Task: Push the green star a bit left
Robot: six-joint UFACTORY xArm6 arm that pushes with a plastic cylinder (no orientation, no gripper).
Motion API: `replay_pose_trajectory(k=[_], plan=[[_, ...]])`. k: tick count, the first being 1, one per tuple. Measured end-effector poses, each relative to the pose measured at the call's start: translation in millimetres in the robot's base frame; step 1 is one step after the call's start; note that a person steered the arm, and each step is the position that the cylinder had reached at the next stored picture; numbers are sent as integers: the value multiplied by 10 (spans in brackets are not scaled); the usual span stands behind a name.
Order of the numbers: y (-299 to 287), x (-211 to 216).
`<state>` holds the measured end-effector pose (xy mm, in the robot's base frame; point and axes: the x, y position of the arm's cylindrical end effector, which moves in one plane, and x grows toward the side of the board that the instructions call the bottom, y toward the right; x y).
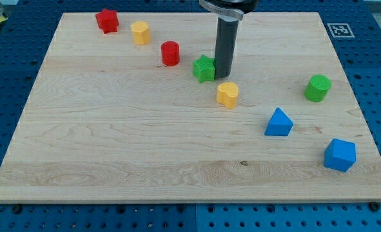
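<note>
Eight blocks on a wooden board (113, 148). No claw on this arm, only a rod, so nothing stands apart, together or clamped. My tip (222, 78) is down on the board, touching or just short of the green star (204, 68) at the star's 3 o'clock side; contact can't be confirmed. Green star sits in the upper middle of the board. At the star's 9 to 10 o'clock, near but apart, stands a red cylinder (170, 53); bare wood shows between them. Directly at the star's 9 o'clock the wood is bare out to the board's left edge. At the tip's 6 o'clock, just beside it, is a yellow block (227, 94), shape roughly heart-like, unsure. Farther at 10 o'clock: another yellow block (140, 31), then a red star (107, 20) near the top edge. At 3 o'clock from the tip, well apart, a green cylinder (318, 87). At 4 to 5 o'clock a blue triangle (278, 122), beyond it a blue cube-like block (340, 154) near the right edge. Lower left half of the board shows only wood. Blue perforated table (9, 71) surrounds the board; a black-and-white tag (339, 29) sits at the board's top right corner.
</note>
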<state>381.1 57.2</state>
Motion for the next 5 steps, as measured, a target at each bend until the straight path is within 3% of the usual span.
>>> replay_pose_trajectory(k=[2,5], plan=[[94,184],[-187,102]])
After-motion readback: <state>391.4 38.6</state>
